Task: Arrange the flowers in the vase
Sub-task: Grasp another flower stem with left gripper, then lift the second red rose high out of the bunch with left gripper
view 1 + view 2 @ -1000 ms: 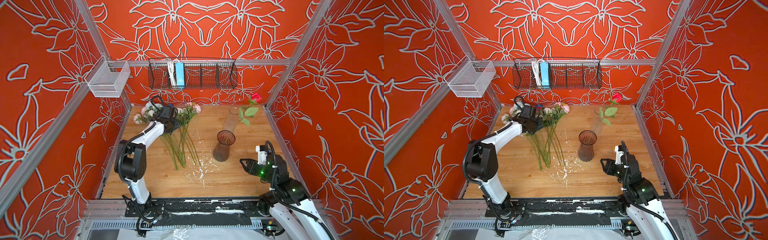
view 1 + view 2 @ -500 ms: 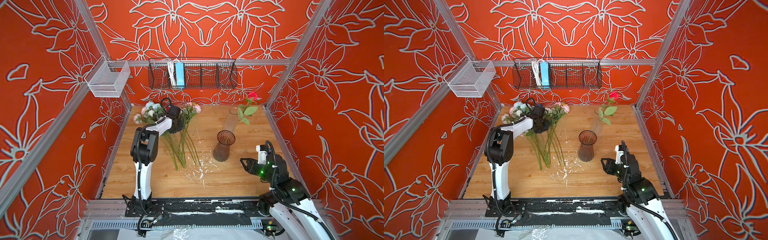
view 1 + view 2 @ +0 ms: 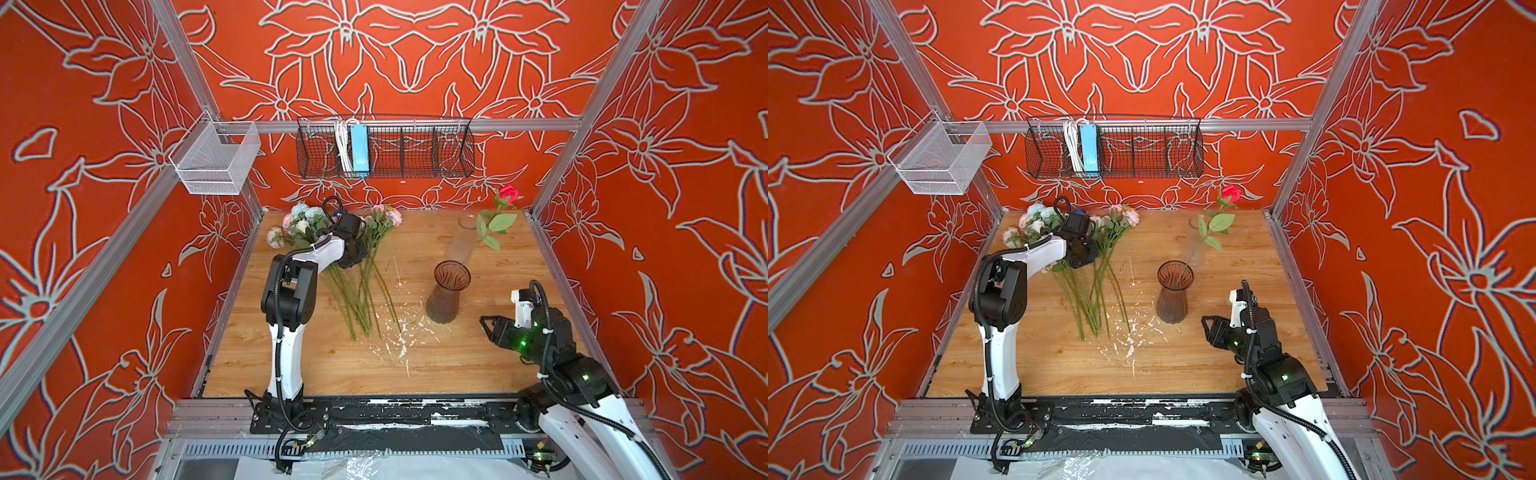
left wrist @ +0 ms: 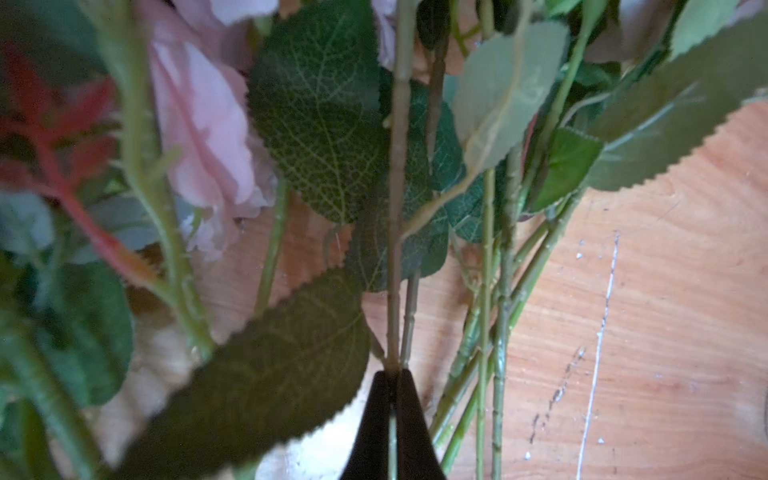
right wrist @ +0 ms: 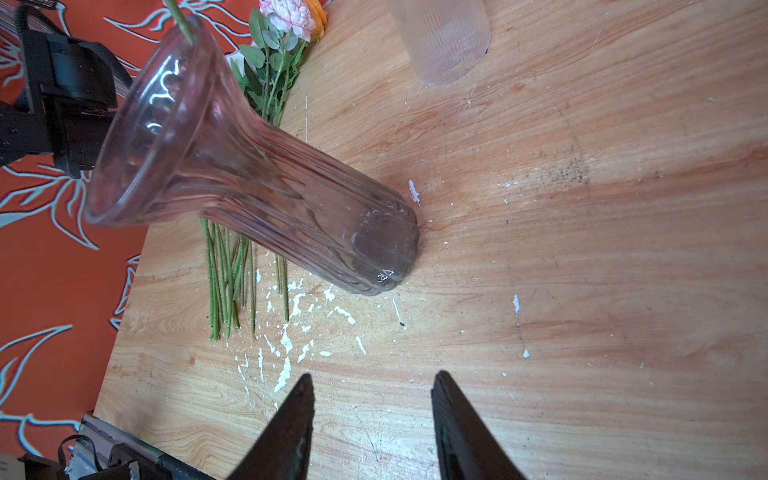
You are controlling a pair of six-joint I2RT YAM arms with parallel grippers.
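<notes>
The flowers [image 3: 357, 291] lie in a bunch on the wooden table, pink, white and pale blue heads toward the back wall and stems fanned forward; both top views show the bunch [image 3: 1092, 299]. My left gripper [image 3: 353, 251] is down among them. In the left wrist view its jaws [image 4: 392, 374] are shut on one thin green stem [image 4: 397, 208], with leaves and a pink bloom [image 4: 203, 137] around it. The brown glass vase [image 3: 449, 297] stands upright and holds a red rose [image 3: 509, 193]. My right gripper [image 5: 374, 376] hovers open and empty beside the vase [image 5: 257, 187].
A clear ribbed glass cylinder [image 3: 463, 245] stands behind the vase. White paint flecks [image 3: 395, 336] mark the boards in front of the stems. A black wire basket [image 3: 384, 147] and a white mesh basket [image 3: 216, 160] hang on the walls above the table.
The left jaws have shut on a stem. The left arm's elbow has swung in and now stands upright over its base. The right arm has not moved.
</notes>
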